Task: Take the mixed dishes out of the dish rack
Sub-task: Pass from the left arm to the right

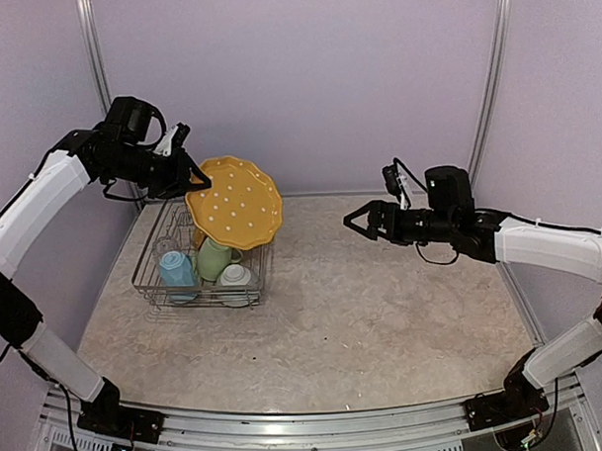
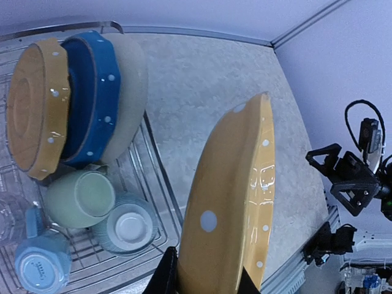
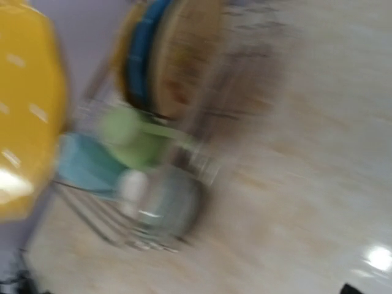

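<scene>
Soft, even light fills the top external view, leaving the bench (image 1: 383, 322) pale and uniformly lit, with only a faint shadow beneath the dish rack (image 1: 148, 280). The left wrist view is sharp but bends straight lines near its edges, and small white highlights glint along the glossy rim of the yellow plate (image 2: 233, 184). The right wrist view is heavily smeared by blur, no outline crisp, with one white glare spot on the bench at lower right.
</scene>
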Robot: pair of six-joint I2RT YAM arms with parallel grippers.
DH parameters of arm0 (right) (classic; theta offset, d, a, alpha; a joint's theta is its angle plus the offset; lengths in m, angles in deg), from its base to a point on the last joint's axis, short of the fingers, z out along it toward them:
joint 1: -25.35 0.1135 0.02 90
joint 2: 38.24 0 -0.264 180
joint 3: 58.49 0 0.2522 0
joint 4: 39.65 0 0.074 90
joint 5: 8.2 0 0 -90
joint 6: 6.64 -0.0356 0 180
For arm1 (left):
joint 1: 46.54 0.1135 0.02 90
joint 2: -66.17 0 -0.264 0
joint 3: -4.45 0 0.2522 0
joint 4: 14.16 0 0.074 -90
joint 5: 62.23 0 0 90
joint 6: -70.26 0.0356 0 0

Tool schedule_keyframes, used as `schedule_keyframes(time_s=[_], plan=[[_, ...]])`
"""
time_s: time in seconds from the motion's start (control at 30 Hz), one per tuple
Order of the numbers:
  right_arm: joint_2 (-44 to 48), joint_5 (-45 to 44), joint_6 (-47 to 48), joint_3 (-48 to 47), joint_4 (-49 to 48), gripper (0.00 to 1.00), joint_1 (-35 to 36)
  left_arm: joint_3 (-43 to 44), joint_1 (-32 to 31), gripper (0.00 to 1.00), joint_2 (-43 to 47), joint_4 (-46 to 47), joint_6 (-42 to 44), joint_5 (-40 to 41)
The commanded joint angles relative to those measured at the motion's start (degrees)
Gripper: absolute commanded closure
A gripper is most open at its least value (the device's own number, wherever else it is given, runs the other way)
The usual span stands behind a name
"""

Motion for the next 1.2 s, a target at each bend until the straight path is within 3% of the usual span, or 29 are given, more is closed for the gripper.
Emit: schedule_keyframes(time_s=[0.0,0.37,0.7,0.93,1.0,1.07,1.17], plan=[[-4.6,3.8,-9.3,-1.7,-15.1,0.04,3.2,-3.1,-1.5,1.00,-0.4,15.3,-3.6,-15.8],[-16.8,6.4,-17.6,-5.7,-25.9,0.17,5.7,-10.7,-3.5,1.00,-4.2,21.7,-6.7,-23.9],[-27.0,12.9,-25.0,-8.2,-36.0,0.50,6.9,-10.5,-5.2,1.00,-7.7,20.6,-5.7,-24.0],[-27.3,14.1,-26.4,-7.6,-38.5,0.86,7.0,-8.7,-5.4,1.00,-9.8,18.4,-4.4,-26.3],[-27.1,14.6,-27.6,-6.7,-40.5,0.92,6.8,-8.3,-5.4,0.94,-10.0,17.4,-3.8,-26.4],[-26.5,14.5,-28.2,-5.5,-41.6,1.00,6.5,-8.2,-5.4,0.79,-9.7,16.9,-3.2,-25.7],[-24.9,13.7,-28.2,-3.7,-42.4,1.00,5.9,-8.6,-5.1,0.59,-8.5,16.7,-2.4,-24.3]])
